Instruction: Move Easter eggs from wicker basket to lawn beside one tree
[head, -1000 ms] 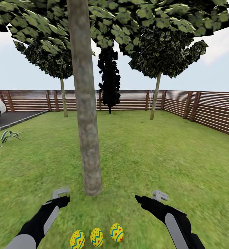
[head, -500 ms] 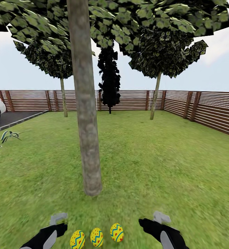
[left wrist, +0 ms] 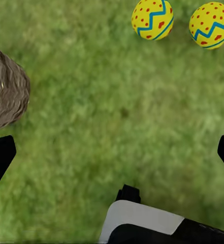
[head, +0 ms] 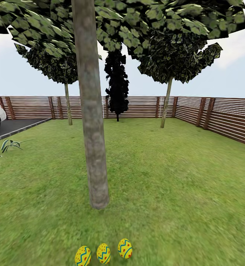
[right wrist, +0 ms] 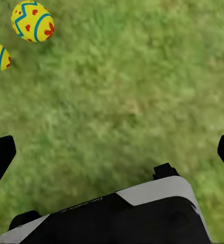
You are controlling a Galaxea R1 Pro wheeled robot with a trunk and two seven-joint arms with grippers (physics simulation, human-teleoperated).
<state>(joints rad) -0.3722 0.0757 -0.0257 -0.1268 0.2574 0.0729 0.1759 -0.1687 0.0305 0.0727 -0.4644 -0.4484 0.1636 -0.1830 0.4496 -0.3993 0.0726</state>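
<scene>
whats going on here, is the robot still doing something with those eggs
Nothing is being held right now. Three yellow eggs with red dots and blue-green zigzags lie in a row on the green lawn, close to the foot of the thick grey-brown tree trunk. The left gripper and right gripper both hang open and empty over bare grass. The eggs look already placed by the tree.

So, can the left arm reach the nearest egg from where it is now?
Probably yes: the open left gripper hovers over bare lawn, and nothing lies between it and the egg.
</scene>
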